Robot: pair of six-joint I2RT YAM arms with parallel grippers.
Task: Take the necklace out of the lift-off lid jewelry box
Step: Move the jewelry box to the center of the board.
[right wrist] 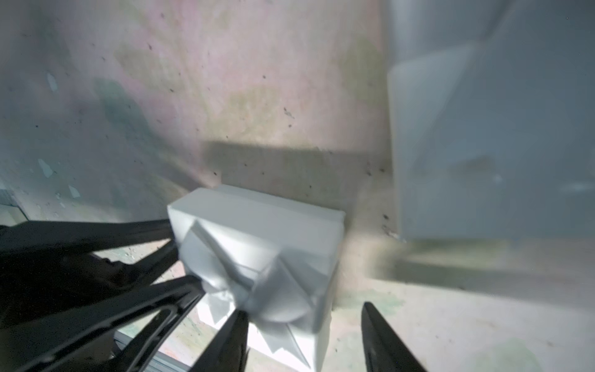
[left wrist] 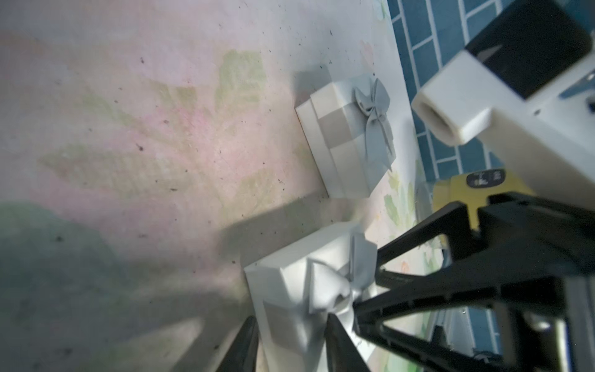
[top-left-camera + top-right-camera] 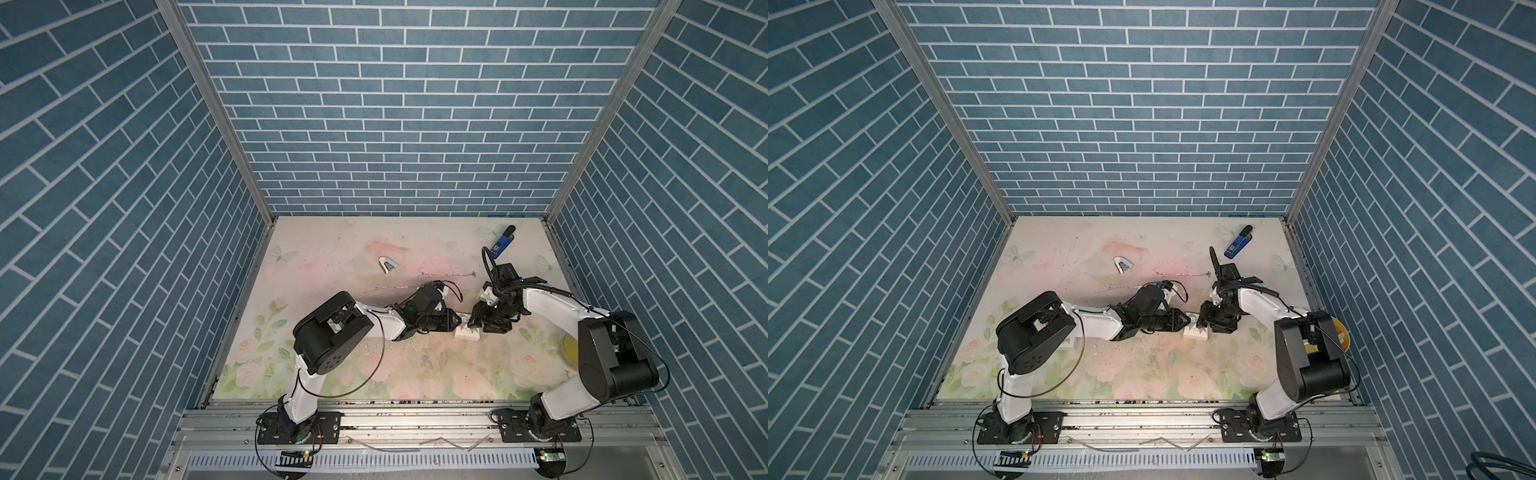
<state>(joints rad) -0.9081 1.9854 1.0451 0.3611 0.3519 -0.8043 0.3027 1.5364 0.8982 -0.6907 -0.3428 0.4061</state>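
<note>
Two sets of fingers meet at the middle of the surface (image 3: 332,365). The left fingers (image 2: 341,348) are partly open at the white jewelry box (image 2: 283,309), while the right fingers (image 1: 380,338) stand spread around its lid (image 1: 251,219), one touching the bow (image 1: 257,290), the other apart. With the lid on, the necklace is unseen, presumably inside; lifting and removal remain. Another closed box (image 2: 341,145) sits nearby.
</note>
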